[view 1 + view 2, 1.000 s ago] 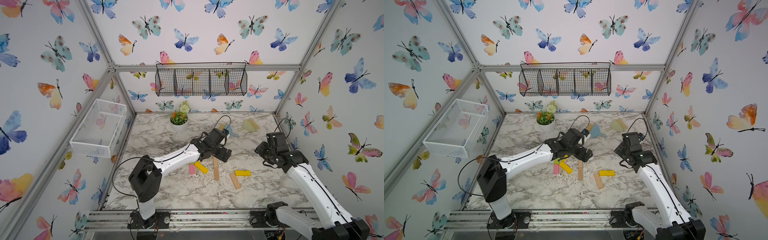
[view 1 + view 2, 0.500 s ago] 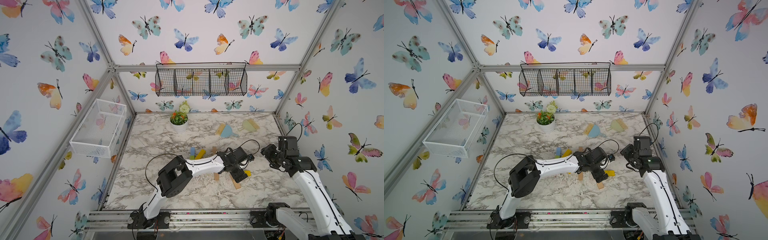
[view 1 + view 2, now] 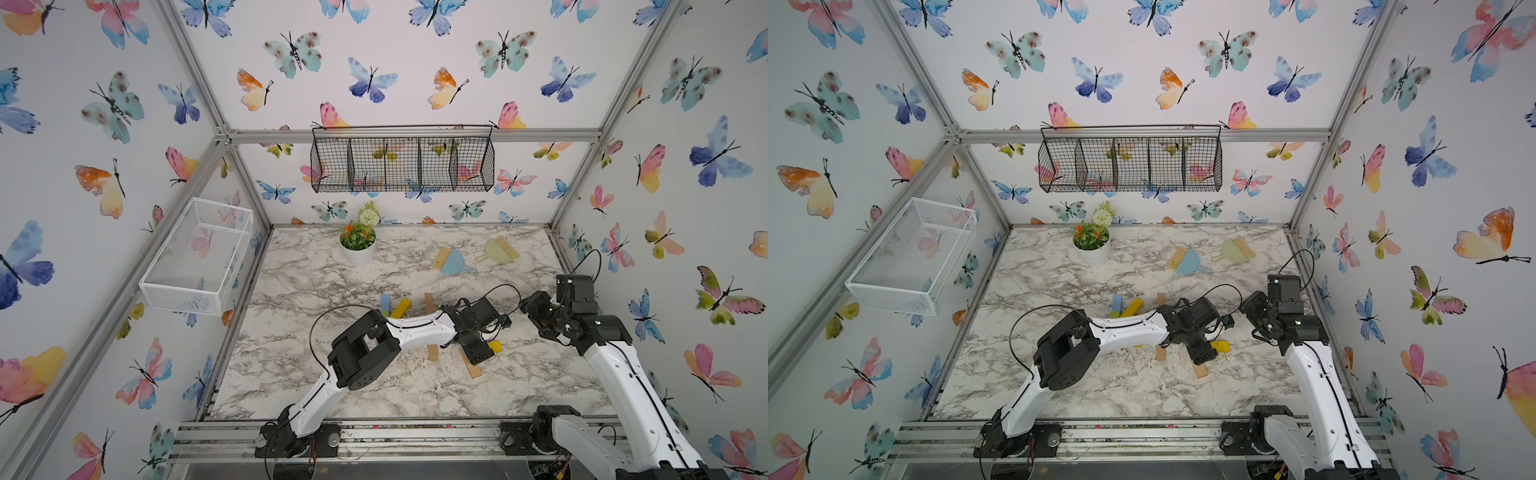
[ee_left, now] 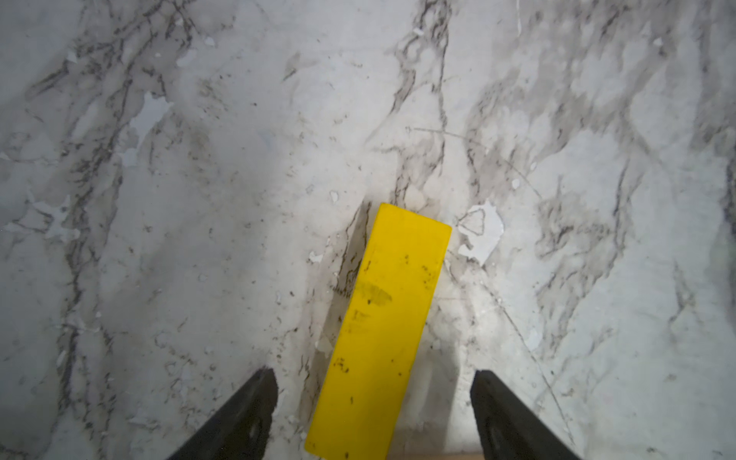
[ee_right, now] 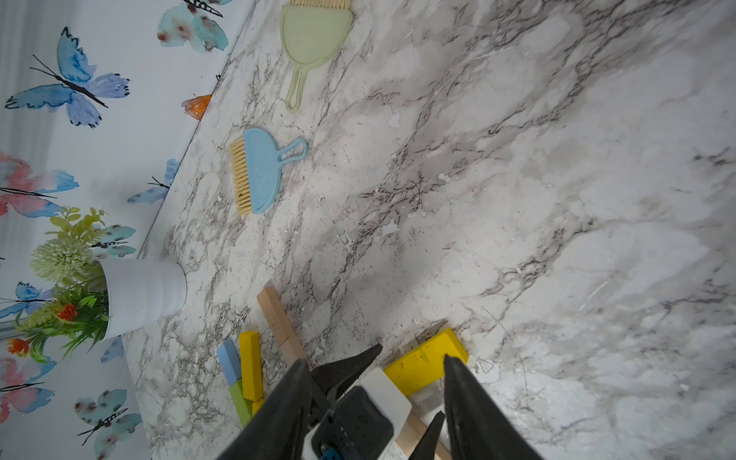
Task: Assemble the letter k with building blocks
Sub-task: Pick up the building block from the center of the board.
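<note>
Left wrist: scuffed flat yellow block (image 4: 382, 330)

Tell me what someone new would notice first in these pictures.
The left gripper stands out, jaws open astride a yellow block on the marble table, right of its middle. Butterfly wallpaper covers every wall, and a black wire basket hangs on the back one.

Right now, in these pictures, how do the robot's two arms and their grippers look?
Both arms have smooth white link shells and boxy black joint housings: the left arm and the right arm. A thin black cable loops beside the left arm, another above the right wrist. The left gripper and right gripper have plain black, tapering fingers. I see no readable markings.
</note>
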{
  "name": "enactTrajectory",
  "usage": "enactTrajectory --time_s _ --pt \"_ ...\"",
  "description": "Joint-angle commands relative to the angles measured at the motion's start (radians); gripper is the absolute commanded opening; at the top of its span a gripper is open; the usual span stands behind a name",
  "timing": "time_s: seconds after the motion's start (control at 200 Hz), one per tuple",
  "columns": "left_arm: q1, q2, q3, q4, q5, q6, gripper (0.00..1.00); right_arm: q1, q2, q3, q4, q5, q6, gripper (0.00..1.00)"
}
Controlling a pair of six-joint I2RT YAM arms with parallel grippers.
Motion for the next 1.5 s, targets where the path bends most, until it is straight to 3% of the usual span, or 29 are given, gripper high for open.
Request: enactTrajectory --time_s 0.0,0.245,0.385,0.736,0.906,1.141,1.497 --pt "-0.006 0.020 0.022 -0.005 -0.009 0.013 0.78 -0.007 -0.012 -0.009 0.010 -0.011 -0.017 0.56" --pt "-0.019 0.031 0.020 -0.004 -0.010 0.019 0.67 -0.007 -0.009 -0.022 0.016 -0.015 -0.017 0.56" --pt "-0.024 0.046 0.025 -0.006 -0.004 0.024 0.54 -0.008 -0.012 -0.022 0.013 -0.009 -0.017 0.56" --pt "-0.025 0.037 0.001 -0.005 -0.026 0.028 0.41 -0.008 -0.007 -0.027 0.018 -0.017 -0.016 0.56" --pt "-0.025 0.031 -0.002 -0.005 -0.038 0.030 0.30 -0.008 -0.013 -0.028 0.019 -0.015 -0.016 0.56" --pt "-0.008 0.021 0.005 0.003 -0.075 0.006 0.30 -0.008 -0.036 -0.039 0.038 -0.024 -0.009 0.56" --pt "0.099 -0.062 -0.055 0.061 -0.063 -0.071 0.31 -0.008 -0.081 -0.058 0.075 -0.027 0.006 0.55"
